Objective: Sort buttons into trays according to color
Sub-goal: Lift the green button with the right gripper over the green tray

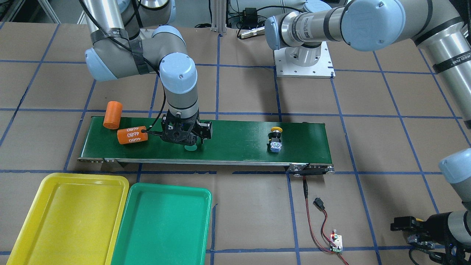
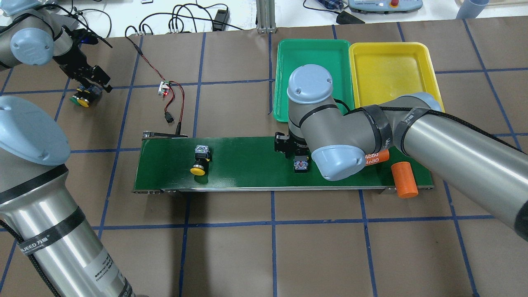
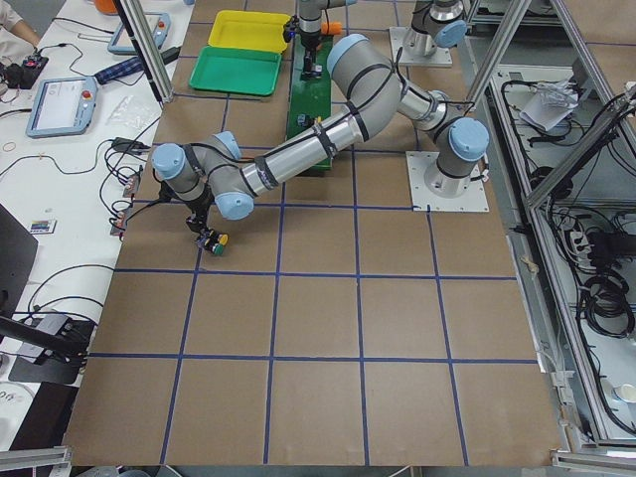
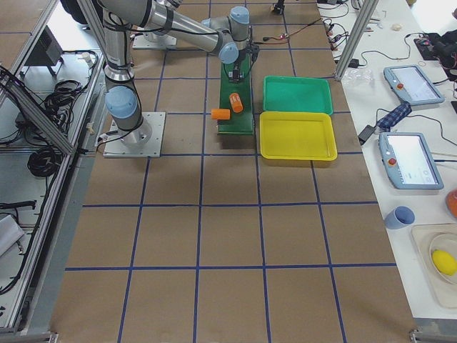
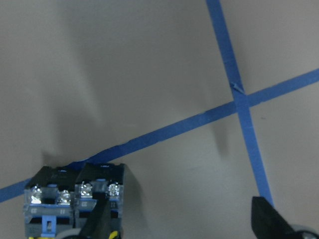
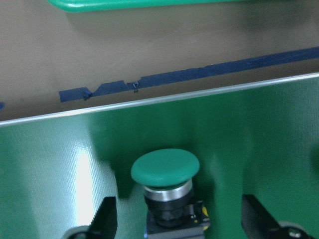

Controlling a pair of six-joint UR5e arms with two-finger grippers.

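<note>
While my right gripper (image 6: 183, 217) hangs over the belt (image 6: 50, 164) with fingers (image 6: 107, 219) spread, the green button (image 6: 164, 169) lies on it between them, cap pointing at the belt's far edge, and my left gripper (image 2: 91, 80), also spread, sits well off the belt.

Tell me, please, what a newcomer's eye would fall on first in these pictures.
The long green conveyor belt at the centre, with the right gripper poised over a green button, its fingers open either side. Farther along it lies a yellow button, and beyond the belt the green tray and yellow tray sit side by side.
</note>
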